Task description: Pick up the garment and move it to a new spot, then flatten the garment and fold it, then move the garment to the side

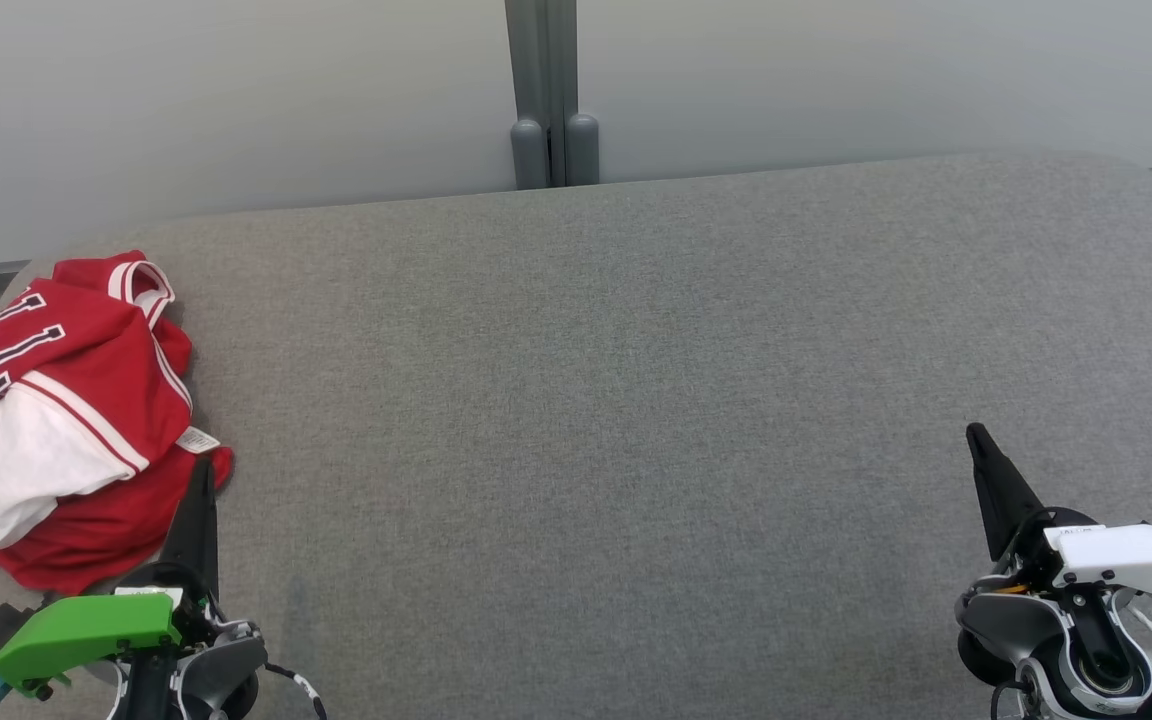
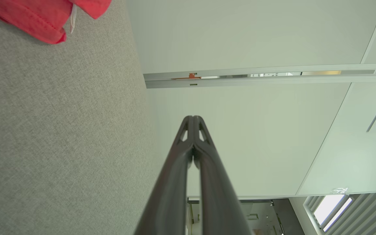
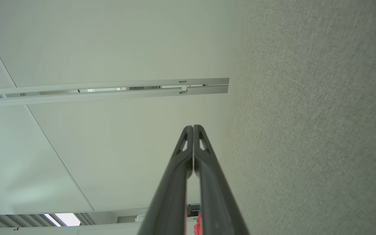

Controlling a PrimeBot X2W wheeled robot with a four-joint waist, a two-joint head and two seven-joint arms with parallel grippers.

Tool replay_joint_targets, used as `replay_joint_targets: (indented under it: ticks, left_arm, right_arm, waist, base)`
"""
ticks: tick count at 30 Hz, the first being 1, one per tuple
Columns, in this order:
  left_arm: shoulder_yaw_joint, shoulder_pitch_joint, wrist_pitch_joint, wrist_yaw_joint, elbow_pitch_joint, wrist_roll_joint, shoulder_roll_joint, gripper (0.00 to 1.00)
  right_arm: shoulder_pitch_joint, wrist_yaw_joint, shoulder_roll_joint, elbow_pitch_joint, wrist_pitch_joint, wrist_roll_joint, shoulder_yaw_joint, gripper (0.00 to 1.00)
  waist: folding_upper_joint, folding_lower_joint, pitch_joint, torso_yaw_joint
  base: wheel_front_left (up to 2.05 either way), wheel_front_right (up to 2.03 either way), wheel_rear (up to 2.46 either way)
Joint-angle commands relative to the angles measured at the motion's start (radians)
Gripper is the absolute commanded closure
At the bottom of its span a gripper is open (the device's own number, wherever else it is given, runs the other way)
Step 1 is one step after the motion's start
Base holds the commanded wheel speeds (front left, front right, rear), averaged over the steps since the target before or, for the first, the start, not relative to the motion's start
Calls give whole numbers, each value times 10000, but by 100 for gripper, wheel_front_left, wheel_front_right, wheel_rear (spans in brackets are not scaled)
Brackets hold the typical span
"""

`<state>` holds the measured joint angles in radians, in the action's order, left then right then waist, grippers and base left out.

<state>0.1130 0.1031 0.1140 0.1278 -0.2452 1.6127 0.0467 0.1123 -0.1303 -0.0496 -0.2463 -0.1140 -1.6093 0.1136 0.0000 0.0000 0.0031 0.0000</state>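
A crumpled red and white jersey (image 1: 66, 420) with dark lettering lies bunched at the far left of the grey fabric surface (image 1: 636, 400). Its red hem (image 2: 44, 19) shows at the top left of the left wrist view. My left gripper (image 1: 202, 470) sits at the lower left, fingers shut and empty, its tip just beside the jersey's lower right edge. My right gripper (image 1: 976, 435) rests at the lower right, far from the jersey, shut with nothing in it. In both wrist views the fingers (image 2: 193, 119) (image 3: 193, 128) meet at the tips.
A pale wall with a grey post (image 1: 548, 95) rises behind the surface. The surface's rounded back edge curves down at both ends. A sliver of red (image 3: 197, 222) peeks beside the fingers at the bottom of the right wrist view.
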Motion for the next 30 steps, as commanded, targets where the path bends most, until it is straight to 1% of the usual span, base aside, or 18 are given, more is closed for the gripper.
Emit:
replay_joint_targets:
  ticks: [1, 7, 8, 9, 10, 11, 20, 24, 30]
  left_arm:
    - [25, 111, 28, 60, 16, 6, 72, 100]
    - [25, 112, 28, 60, 16, 6, 72, 100]
    - [0, 0, -2, 0, 0, -1, 0, 100]
    - [-8, -30, -8, -8, -75, 0, -19, 0]
    - [-20, -76, -17, -8, -134, -2, -34, 100]
    - [-26, -163, -14, -9, -236, -1, -61, 0]
    - [-243, -174, -477, -4, -298, -215, -47, 0]
    - [-228, -156, -665, -8, -340, -599, -41, 0]
    - [-186, -140, -930, -91, -240, -1519, -32, 0]
  right_arm:
    - [-90, -8, -8, 51, -19, -74, 9, 100]
    - [-90, -6, -8, 51, -19, -74, 9, 100]
    - [0, 0, 0, 1, 2, 0, -1, 100]
    - [-20, 0, 15, -78, 1, 6, -4, 0]
    - [-56, 2, 31, -126, 10, 8, -12, 100]
    - [-123, 2, 61, -221, 9, 8, -16, 0]
    - [-84, -1, 50, -174, 473, 424, -342, 0]
    - [-43, -2, 46, -209, 659, 921, -410, 0]
    - [-13, -4, 39, -189, 928, 1928, -419, 0]
  waist:
    - [0, 0, 0, 0]
    - [0, 0, 0, 0]
    - [0, 0, 0, 0]
    - [0, 0, 0, 0]
    - [0, 0, 0, 0]
    - [0, 0, 0, 0]
    - [0, 0, -12, -4]
    - [0, 0, -15, 4]
    - [0, 0, -20, 26]
  base:
    - [0, 0, 0]
    - [0, 0, 0]
    - [0, 0, 0]
    - [0, 0, 0]
    - [0, 0, 0]
    - [0, 0, 0]
    - [0, 0, 0]
    - [0, 0, 0]
    - [0, 0, 0]
